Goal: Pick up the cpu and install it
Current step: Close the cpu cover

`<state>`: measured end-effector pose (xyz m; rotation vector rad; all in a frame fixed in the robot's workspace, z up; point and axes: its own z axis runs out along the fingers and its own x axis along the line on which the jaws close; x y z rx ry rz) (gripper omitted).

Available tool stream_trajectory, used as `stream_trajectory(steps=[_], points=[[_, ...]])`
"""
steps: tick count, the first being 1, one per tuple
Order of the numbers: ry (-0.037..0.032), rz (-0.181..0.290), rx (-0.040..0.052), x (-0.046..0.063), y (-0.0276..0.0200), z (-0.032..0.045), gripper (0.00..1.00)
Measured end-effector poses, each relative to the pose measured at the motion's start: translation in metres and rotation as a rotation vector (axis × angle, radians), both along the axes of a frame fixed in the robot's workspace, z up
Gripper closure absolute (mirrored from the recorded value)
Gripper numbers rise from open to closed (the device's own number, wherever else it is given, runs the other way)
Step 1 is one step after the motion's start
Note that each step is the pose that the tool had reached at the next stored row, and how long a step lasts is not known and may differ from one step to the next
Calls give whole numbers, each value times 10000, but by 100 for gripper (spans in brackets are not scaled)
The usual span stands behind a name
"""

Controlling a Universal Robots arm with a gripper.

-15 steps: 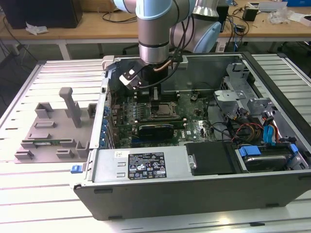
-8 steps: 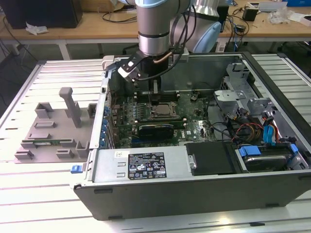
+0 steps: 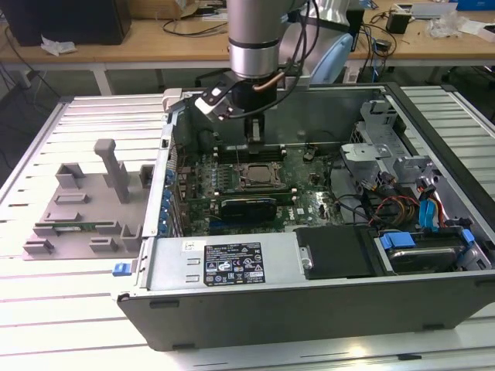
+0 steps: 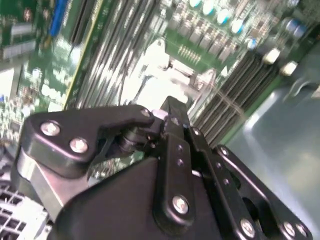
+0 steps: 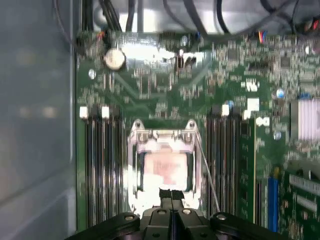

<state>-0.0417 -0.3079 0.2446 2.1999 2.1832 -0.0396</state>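
Found the gripper point(image 5: 171, 196) at the lower centre of the first wrist view, fingers pressed together with nothing visible between them. Placed it just above the near edge of the socket point(image 5: 162, 136), apart from it as far as could be judged. Made out a pale square inside the metal frame point(image 5: 134, 170) at mid-picture: took it for the cpu point(image 5: 166, 169), lying flat in the socket and not in the gripper. Judged pick and placing done on that showing; could not tell latched from unlatched for the frame.

Noted tight flanks: slots point(image 5: 102, 170) in rows just beside the socket on both sides, a thin lever point(image 5: 207, 175) slanting along its right. Judged the open room to lie straight up, away from the board point(image 5: 165, 90).

In the exterior view, saw a black card point(image 3: 247, 206) just below the socket at centre, then cables point(image 3: 387, 205) and a drive cage point(image 3: 379, 143) well apart at the right. Marked the walls point(image 3: 325, 104) hemming the board on every side. Farthest off, at the left of that picture, saw the tray point(image 3: 58, 207) outside the walls, well apart from the gripper.
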Motion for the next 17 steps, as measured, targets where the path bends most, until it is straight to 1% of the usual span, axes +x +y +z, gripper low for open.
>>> stream_trajectory(steps=[1,3,4,6,9,13,14,15,16,17], points=[[1,3,-4,51,0,0,89],[2,1,-14,119,0,0,89],[3,3,-15,132,-1,0,89],[2,2,-15,134,0,2,89],[2,1,-15,134,0,39,89],[2,2,-14,134,0,44,89],[2,145,-14,135,0,44,89],[2,391,-15,135,0,44,89],[2,642,-14,135,0,44,89],[2,995,-16,135,0,44,89]])
